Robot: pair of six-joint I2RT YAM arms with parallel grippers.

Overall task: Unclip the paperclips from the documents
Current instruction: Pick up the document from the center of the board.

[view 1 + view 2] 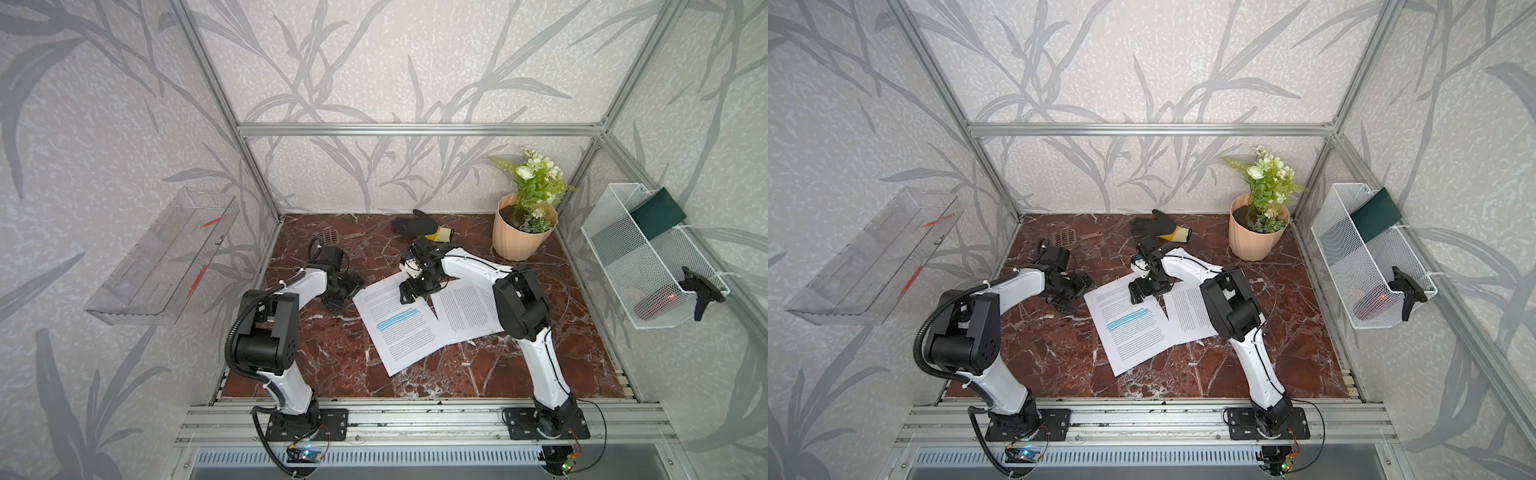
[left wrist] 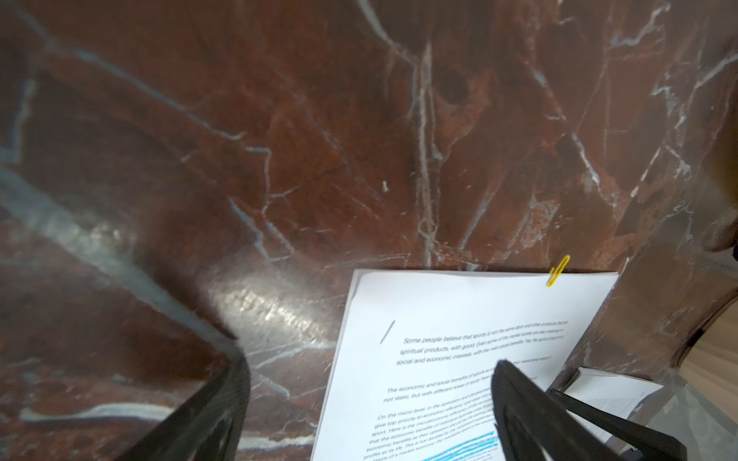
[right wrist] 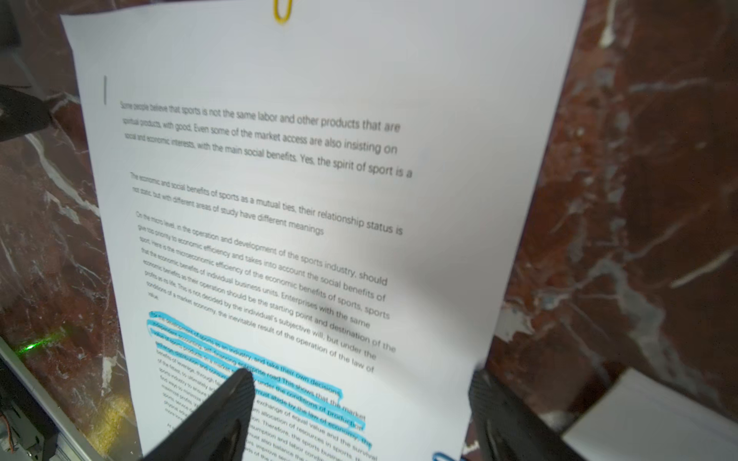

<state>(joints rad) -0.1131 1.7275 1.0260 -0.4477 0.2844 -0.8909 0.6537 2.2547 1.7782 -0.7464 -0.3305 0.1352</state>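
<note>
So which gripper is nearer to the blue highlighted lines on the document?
Right. The right gripper hangs over that document, just beyond the blue highlighted lines. The left gripper is beside the document's far left corner.

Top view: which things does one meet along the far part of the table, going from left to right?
In a top view: brown slotted scoop → black glove → flower pot.

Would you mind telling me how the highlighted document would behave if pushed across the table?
Probably floppy: the highlighted document is thin sheets lying flat. It would likely slide easily, since the marble tabletop looks glossy. The yellow paperclip on its top edge should keep the sheets moving together.
</note>
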